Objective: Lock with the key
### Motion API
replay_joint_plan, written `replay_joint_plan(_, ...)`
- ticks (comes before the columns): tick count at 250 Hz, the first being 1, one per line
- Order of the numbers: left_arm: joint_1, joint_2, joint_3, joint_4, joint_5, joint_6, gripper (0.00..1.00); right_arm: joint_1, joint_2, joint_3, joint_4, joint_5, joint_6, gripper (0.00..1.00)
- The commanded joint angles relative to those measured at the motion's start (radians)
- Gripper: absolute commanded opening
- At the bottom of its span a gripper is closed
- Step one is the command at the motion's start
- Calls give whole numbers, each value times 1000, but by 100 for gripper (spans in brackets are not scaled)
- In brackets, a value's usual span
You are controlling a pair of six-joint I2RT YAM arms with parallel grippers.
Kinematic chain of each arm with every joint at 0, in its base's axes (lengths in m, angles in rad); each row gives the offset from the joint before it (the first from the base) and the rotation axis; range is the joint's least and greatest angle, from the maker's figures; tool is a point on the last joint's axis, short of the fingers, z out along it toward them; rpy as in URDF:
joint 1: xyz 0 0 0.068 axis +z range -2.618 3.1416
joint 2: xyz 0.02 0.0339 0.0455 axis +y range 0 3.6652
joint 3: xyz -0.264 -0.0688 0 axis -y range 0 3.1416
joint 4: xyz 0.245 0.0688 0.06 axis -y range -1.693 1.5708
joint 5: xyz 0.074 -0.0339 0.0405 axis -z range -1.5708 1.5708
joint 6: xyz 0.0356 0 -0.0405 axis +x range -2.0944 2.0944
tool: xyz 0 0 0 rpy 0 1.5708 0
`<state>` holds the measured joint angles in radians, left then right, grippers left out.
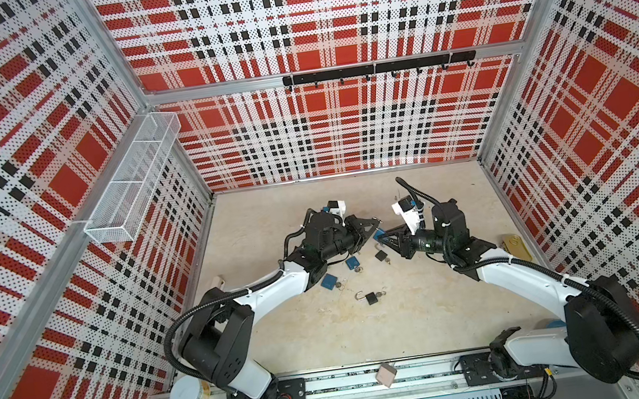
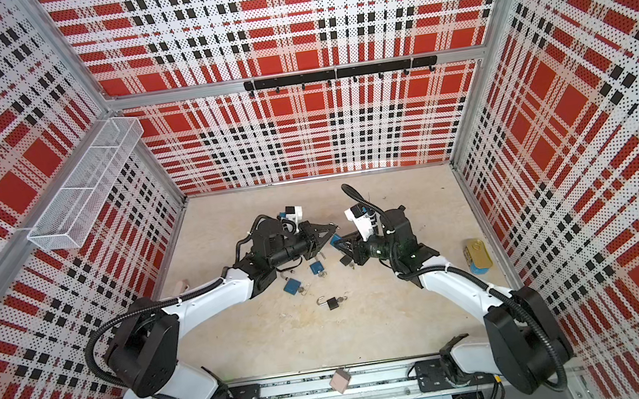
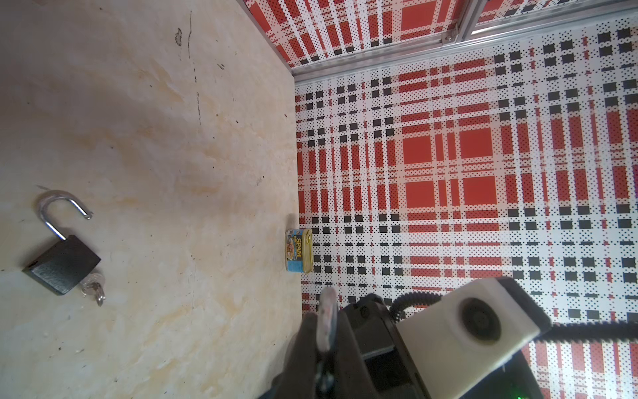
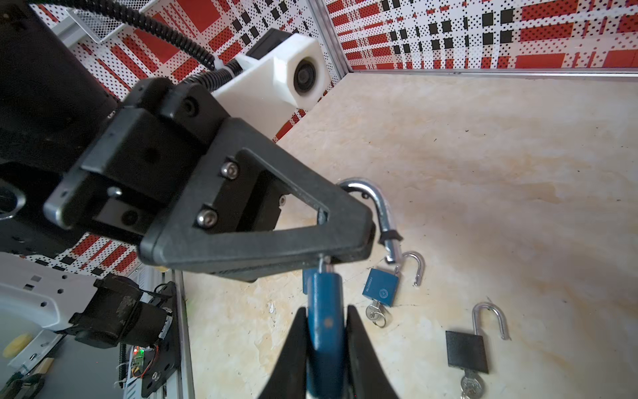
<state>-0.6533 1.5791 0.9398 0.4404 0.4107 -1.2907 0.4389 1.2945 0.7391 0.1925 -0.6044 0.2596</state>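
Padlocks mid-table, tin at right wall, basket on left wall

We saw a black padlock, shackle open, key inserted, lying on the table, well apart from a Spam tin.

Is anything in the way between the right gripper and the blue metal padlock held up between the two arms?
Nothing visible. The blue metal padlock already sits between the fingers of the right gripper; the left gripper pinches its silver shackle.
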Motion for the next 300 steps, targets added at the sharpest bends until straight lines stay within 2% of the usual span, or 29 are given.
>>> replay_joint_plan(1, -4, -10, 17, 46, 11, -13, 0, -2, -35, 20, 35, 25, 9, 0)
replay_joint_plan(29, 6, -20, 11, 46, 12, -4, 0, -2, -47, 39, -21, 37, -6, 0)
replay_joint_plan(54, 27, -36, 4, 41, 14, 12, 30, -2, -58, 64, -94, 49, -26, 0)
replay_joint_plan(66, 41, -51, 3, 21, 13, 31, 37, 0, -65, 77, -137, 47, -38, 0)
replay_joint_plan(87, 66, -88, 4, -42, 5, 86, 44, 1, -85, 93, -198, 49, -56, 0)
replay_joint_plan(120, 90, -159, 20, -172, -30, 232, 47, 2, -120, 113, -290, 33, -83, 0)
replay_joint_plan(150, 95, -192, 56, -279, -17, 397, 48, 6, -138, 140, -370, -22, -100, 0)
replay_joint_plan(169, 98, -195, 76, -327, 9, 486, 51, 9, -150, 156, -408, -57, -100, 0)
replay_joint_plan(208, 108, -178, 86, -315, 99, 569, 52, 29, -160, 184, -473, -87, -113, 0)
replay_joint_plan(229, 111, -159, 88, -274, 159, 588, 52, 45, -164, 186, -495, -69, -123, 0)
replay_joint_plan(262, 119, -121, 82, -181, 285, 549, 52, 49, -167, 187, -505, -67, -118, 0)
replay_joint_plan(300, 127, -112, 48, -102, 343, 513, 55, 49, -168, 189, -509, -59, -115, 0)
